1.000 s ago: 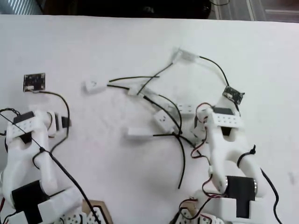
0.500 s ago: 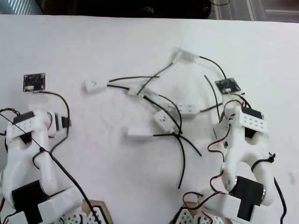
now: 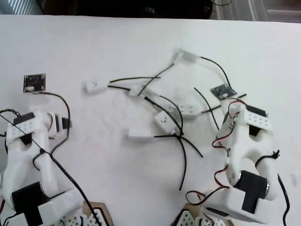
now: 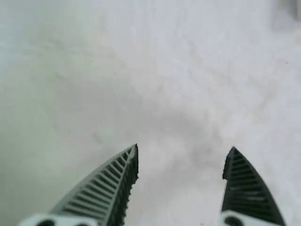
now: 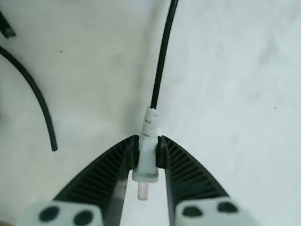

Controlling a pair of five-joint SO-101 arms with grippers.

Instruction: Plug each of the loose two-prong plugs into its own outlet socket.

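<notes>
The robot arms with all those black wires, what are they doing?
The right arm's tool is shut on a small white plug with a thin black cable. The left arm's tool hangs open over the bare white table, holding nothing. White outlet sockets lie among loose black cables mid-table; the held plug is not in one yet.

One high camera looks down over the whole table (image 3: 94,42), and two others look close at it past the left gripper (image 4: 183,148) and right gripper (image 5: 148,138).
</notes>
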